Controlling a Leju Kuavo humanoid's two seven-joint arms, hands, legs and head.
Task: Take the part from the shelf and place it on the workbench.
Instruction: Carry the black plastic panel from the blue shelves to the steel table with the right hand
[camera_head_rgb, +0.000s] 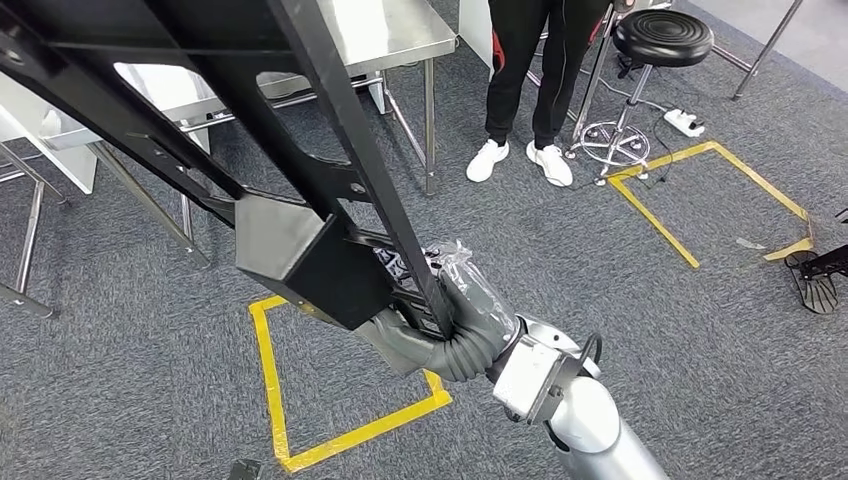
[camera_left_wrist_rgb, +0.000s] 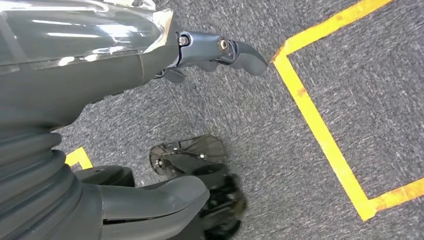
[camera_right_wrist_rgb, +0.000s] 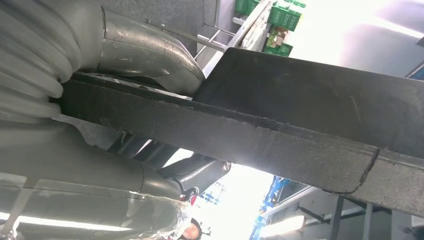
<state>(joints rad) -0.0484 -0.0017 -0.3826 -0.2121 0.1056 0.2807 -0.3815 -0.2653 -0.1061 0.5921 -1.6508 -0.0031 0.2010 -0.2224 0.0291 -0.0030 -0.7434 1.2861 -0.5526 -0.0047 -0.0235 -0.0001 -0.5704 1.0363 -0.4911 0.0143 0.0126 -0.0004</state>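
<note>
Your part (camera_head_rgb: 300, 190), a long black metal frame with a boxy block on it, is off the shelf and held up in the air over the grey carpet, slanting across the head view. The right hand (camera_head_rgb: 455, 320) grips one of its bars near the lower end, thumb (camera_right_wrist_rgb: 150, 52) over the bar. Your left hand (camera_left_wrist_rgb: 150, 60) hangs above the carpet (camera_left_wrist_rgb: 360, 75), holding nothing, fingers apart. Beyond stand a steel table (camera_head_rgb: 390, 35), a person (camera_head_rgb: 530, 70) and a black stool (camera_head_rgb: 662, 38).

Head view evenly lit and sharp, glare on the steel bench (camera_head_rgb: 385, 30) at 12 o'clock. Right wrist view blown out at 1 and 6 o'clock; left wrist carpet (camera_left_wrist_rgb: 360, 75) slightly blurred.
</note>
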